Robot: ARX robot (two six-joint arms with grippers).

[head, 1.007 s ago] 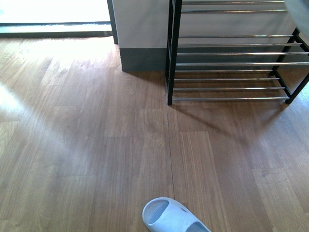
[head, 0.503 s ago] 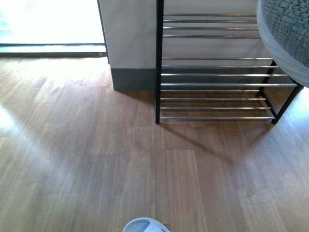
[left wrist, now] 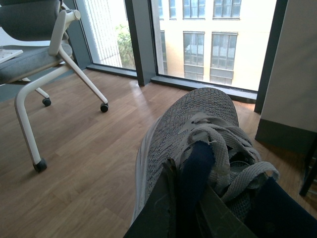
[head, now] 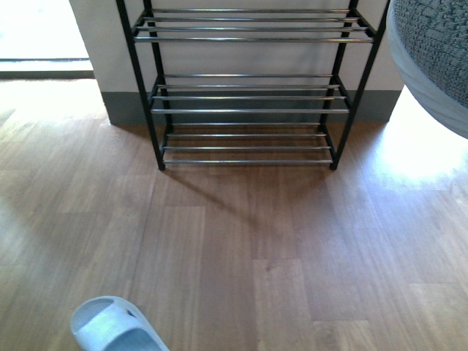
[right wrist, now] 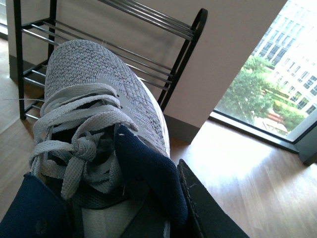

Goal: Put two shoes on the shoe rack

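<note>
- The right-arm sneaker (right wrist: 94, 79), grey knit with a white sole, hangs off the floor. In the front view its toe fills the upper right corner.
- The right gripper (right wrist: 158, 218) is clamped at this sneaker's navy collar and tongue, with one black finger (right wrist: 198, 203) showing beside the lining.
- Its long axis runs from the wrist out to the toe. The toe points towards the shoe rack (head: 245, 95), whose chrome rods lie just past it in the right wrist view.
- The left-arm sneaker (left wrist: 193, 124) is also carried clear of the floor. The left gripper (left wrist: 190, 208) grips it at the side of its navy collar.
- This toe aims at a window (left wrist: 208, 39) and not at the rods. Only a dark bar at the edge of the left wrist view may be part of the frame.
- Judged from this, the right arm is the nearer and better lined up. Its shoe would go in toe first, across the rods, since the rack runs crosswise to the robot.
- The rack stands against the wall, straight ahead and well apart from the body camera. No shoe rests on it.
- Count: two sneakers, one per gripper. There is one rack, with three tiers showing in the front view and the frame running out of view above them.
- One pale slipper (head: 110, 325) lies on the wooden floor (head: 241, 241), near the robot on its left.
- One chair (left wrist: 44, 54) on castors stands by the window.
</note>
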